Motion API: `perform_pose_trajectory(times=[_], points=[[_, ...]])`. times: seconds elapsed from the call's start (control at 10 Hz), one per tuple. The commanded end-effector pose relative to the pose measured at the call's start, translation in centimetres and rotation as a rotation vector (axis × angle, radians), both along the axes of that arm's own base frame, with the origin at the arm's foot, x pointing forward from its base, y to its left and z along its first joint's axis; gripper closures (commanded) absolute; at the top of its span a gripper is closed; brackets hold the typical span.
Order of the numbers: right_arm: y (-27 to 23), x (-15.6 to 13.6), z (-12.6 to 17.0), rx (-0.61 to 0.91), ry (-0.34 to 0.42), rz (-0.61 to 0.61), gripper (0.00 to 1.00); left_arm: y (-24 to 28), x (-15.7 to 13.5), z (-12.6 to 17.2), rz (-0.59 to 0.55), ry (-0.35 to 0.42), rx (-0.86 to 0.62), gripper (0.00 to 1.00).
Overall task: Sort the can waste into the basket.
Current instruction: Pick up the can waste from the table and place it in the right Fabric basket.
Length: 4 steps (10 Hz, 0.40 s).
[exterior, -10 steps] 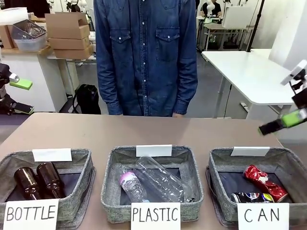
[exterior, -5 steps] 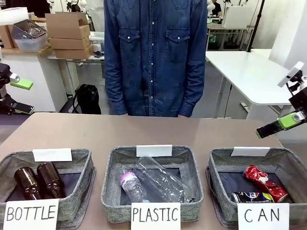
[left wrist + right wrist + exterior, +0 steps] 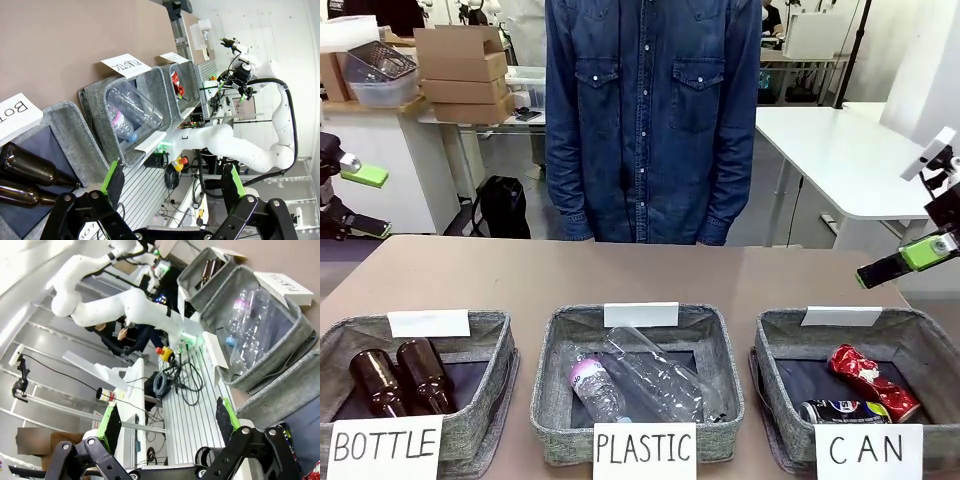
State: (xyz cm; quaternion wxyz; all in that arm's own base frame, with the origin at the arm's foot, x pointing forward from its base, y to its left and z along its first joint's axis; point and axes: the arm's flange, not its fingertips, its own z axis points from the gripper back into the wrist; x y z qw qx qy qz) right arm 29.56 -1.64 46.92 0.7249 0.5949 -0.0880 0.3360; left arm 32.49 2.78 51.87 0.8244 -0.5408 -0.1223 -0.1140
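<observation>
The grey felt basket (image 3: 778,362) labelled "CAN" stands at the front right of the table. Inside it lie a crumpled red can (image 3: 868,378) and a dark can (image 3: 844,411) near the front wall. My right gripper (image 3: 920,250) hangs open and empty above and behind this basket, at the table's right edge. In the right wrist view its green-padded fingers (image 3: 111,422) stand wide apart over the basket's wall (image 3: 287,390). My left gripper (image 3: 360,200) is open at the far left, off the table. The left wrist view shows its gripper (image 3: 172,180) empty and the red can (image 3: 176,82) farther off.
A "PLASTIC" basket (image 3: 552,370) with clear plastic bottles (image 3: 650,380) sits in the middle. A "BOTTLE" basket (image 3: 490,385) with two brown bottles (image 3: 400,378) is at the left. A person in a denim shirt (image 3: 650,110) stands at the far side.
The person has shifted towards picture right. My right gripper has stayed near the table's right edge, still open. The cans and baskets have not moved.
</observation>
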Motion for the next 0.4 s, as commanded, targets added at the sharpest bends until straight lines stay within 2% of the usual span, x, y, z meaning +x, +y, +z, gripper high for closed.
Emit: perform_pose_trajectory(times=[0.0,0.3], points=[[-0.23,0.06,-0.1,-0.007,-0.024,0.002,0.0,0.09,-0.15,-0.14,-0.015,-0.014,-0.003,0.0],[-0.23,0.06,-0.1,-0.007,-0.024,0.002,0.0,0.09,-0.15,-0.14,-0.015,-0.014,-0.003,0.0]])
